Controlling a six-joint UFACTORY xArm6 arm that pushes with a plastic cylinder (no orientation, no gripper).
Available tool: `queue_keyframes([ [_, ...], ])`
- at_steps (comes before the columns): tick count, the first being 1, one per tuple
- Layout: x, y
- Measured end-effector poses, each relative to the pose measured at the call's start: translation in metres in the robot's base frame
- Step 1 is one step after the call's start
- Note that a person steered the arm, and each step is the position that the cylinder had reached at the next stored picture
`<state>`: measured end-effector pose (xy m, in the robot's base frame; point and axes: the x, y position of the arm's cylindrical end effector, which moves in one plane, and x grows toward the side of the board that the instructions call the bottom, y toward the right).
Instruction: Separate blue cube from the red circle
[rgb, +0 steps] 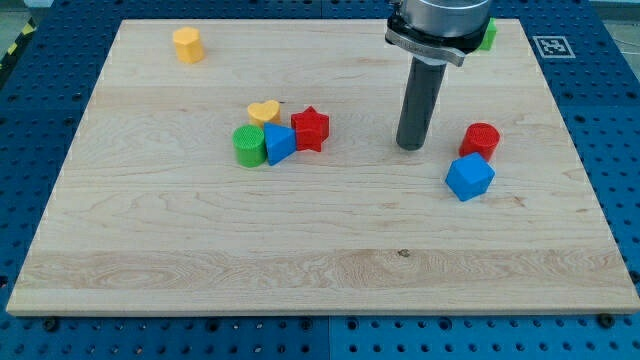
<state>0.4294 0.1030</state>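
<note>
The blue cube (469, 177) lies right of centre on the wooden board (200, 260). The red circle (481, 139), a short red cylinder, stands just above it, touching or nearly touching its top edge. My tip (411, 146) rests on the board to the left of the red circle, about a block's width away, and up-left of the blue cube. It touches neither block.
A cluster sits left of centre: a yellow heart (264, 111), a green cylinder (249, 146), a blue triangular block (280, 144) and a red star (311, 128). A yellow block (187, 45) is at the top left. A green block (487, 35) peeks out behind the arm at the top.
</note>
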Motion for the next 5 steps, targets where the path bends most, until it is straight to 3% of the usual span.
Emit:
queue_keyframes([
  [2, 0.016, -0.003],
  [4, 0.082, -0.007],
  [5, 0.105, 0.023],
])
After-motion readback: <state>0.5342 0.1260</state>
